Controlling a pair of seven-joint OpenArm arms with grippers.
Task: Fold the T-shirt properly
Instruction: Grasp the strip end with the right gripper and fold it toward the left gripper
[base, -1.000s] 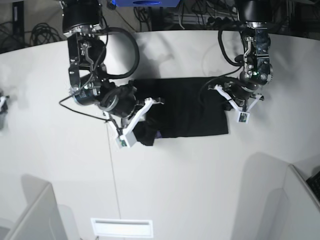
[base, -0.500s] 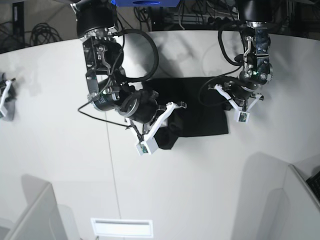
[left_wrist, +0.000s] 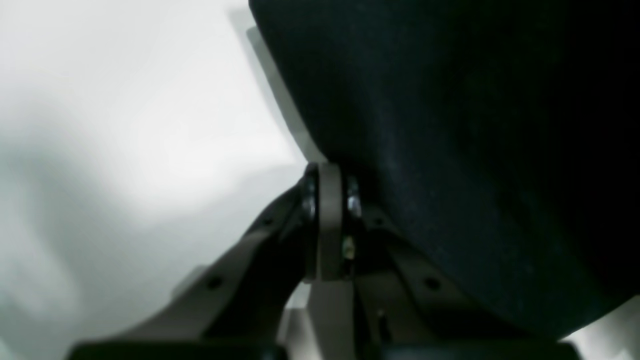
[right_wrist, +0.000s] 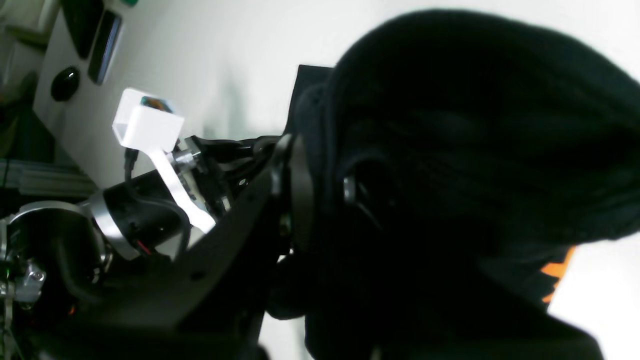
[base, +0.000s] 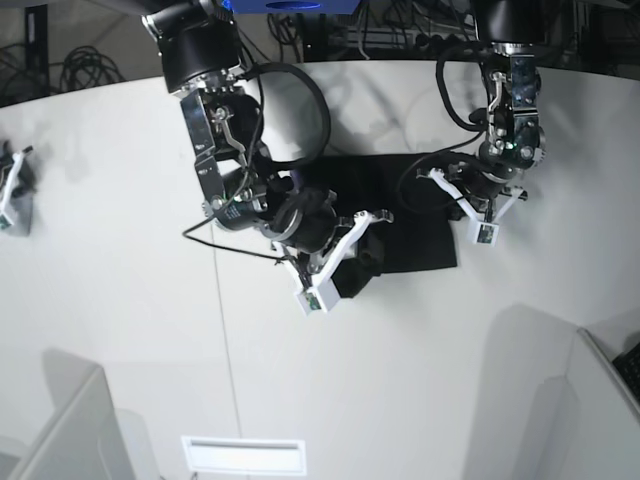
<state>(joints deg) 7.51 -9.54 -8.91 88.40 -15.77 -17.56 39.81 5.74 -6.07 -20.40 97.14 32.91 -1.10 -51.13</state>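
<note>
The black T-shirt (base: 415, 215) lies on the white table, with its left part lifted and bunched. My right gripper (base: 362, 258) is shut on that bunch. In the right wrist view, cloth fills the gap between its fingers (right_wrist: 295, 190), and a bit of orange print (right_wrist: 555, 272) shows under the fold of the T-shirt (right_wrist: 475, 125). My left gripper (base: 462, 200) is at the shirt's right edge. In the left wrist view it (left_wrist: 327, 172) is shut, with its tip against the edge of the black cloth (left_wrist: 450, 150). I cannot tell whether any cloth is pinched there.
The white table (base: 120, 300) extends around the shirt. A small white fixture (base: 10, 195) sits at the left edge. A slotted vent (base: 243, 455) is at the front, and grey partitions stand at the front left (base: 70, 430) and front right (base: 600, 400). Cables hang behind the table.
My right arm has swung to the right, carrying the shirt's left edge over the rest of the cloth. Less of the shirt now lies flat. My left arm has not moved.
</note>
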